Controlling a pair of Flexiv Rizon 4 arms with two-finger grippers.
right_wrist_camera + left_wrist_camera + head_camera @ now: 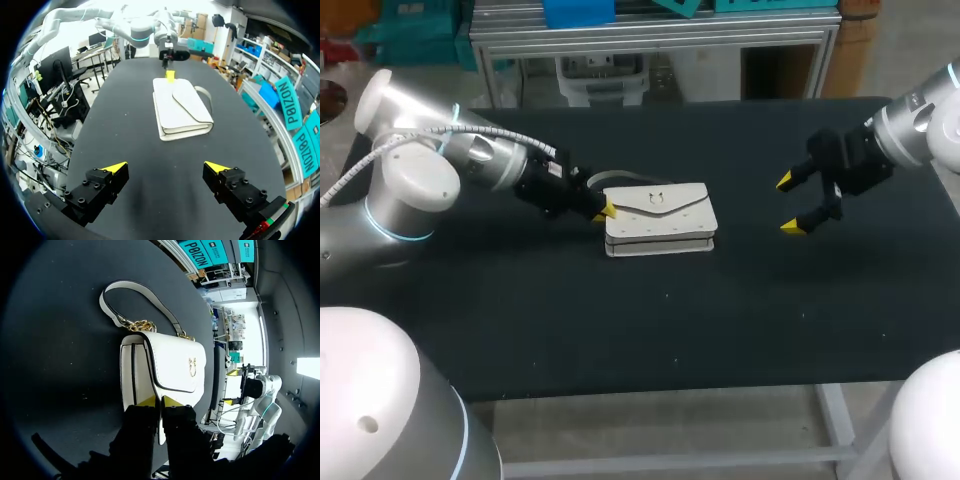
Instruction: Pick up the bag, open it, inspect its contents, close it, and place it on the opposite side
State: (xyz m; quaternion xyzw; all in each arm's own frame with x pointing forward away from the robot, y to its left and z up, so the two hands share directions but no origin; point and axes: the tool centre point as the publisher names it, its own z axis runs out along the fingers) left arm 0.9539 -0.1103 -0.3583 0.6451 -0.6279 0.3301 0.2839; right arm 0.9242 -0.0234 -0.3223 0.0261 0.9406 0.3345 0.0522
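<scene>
Release step, by my reading. Left gripper (604, 212) jaws nearly together, pinching near edge of white bag (660, 218); bag lies flat on table (620, 330). Right gripper (792, 205) spread, bag well ahead. Next: open left jaws wider, back away.

- This is a robotics lab, set up as a test bench.
- Two grey jointed robot arms enter from the frame's sides: the left arm (420, 185) at mid left and the right arm (920, 120) at upper right, carrying the yellow-tipped right gripper (788, 205).
- A black-topped table (650, 330) on bare metal legs (835, 415) fills the middle.
</scene>
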